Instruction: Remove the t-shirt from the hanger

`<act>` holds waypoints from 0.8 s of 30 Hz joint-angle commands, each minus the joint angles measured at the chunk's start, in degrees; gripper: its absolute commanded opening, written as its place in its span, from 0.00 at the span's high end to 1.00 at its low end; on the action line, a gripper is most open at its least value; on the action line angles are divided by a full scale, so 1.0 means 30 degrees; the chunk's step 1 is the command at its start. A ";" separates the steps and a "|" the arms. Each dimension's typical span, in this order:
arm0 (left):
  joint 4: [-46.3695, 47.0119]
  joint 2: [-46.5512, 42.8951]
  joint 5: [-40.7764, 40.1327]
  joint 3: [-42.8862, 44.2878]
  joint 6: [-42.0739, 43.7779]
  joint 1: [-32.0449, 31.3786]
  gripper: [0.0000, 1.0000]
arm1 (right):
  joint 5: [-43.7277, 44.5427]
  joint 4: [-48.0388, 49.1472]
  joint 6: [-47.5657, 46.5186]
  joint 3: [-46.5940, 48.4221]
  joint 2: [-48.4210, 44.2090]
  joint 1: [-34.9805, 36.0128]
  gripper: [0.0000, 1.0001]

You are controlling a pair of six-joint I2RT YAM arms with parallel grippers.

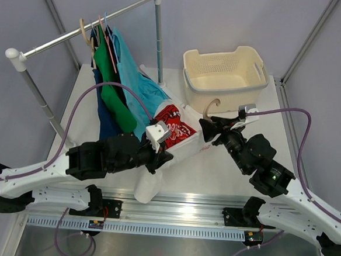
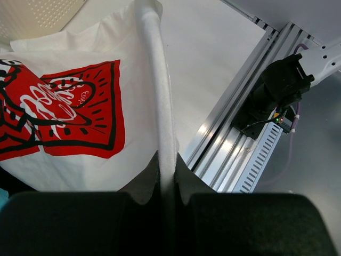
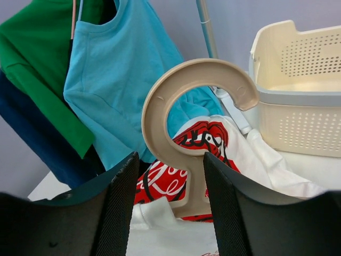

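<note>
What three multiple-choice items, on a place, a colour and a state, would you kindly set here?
1. The basket stands: A. at the table's far right; B. between the arm bases; C. on the rail.
2. The graphic on the t-shirt is: A. blue; B. red; C. green.
3. The left gripper is: A. open; B. shut on the basket; C. shut on a t-shirt fold.
Answers: A, top view shows it there; B, red print on white; C, its fingers pinch a white fold.

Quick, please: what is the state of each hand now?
Left hand: closed on a fold of the t-shirt.
Right hand: fingers on both sides of the hanger; part open, not yet closed on it.
</note>
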 commanded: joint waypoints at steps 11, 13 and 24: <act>0.2465 -0.0165 0.0770 0.0529 -0.0099 -0.0485 1.00 | 0.1814 0.0313 0.0052 -0.0881 -0.0527 0.0085 0.36; 0.2552 -0.0078 0.0948 0.0587 -0.0128 -0.0457 1.00 | 0.1609 0.0663 0.0051 -0.1057 -0.0468 0.0085 0.47; 0.3548 -0.0605 0.2879 0.0616 -0.0363 -0.0456 0.92 | 0.0640 0.0257 0.0814 -0.0796 -0.1228 0.0114 1.00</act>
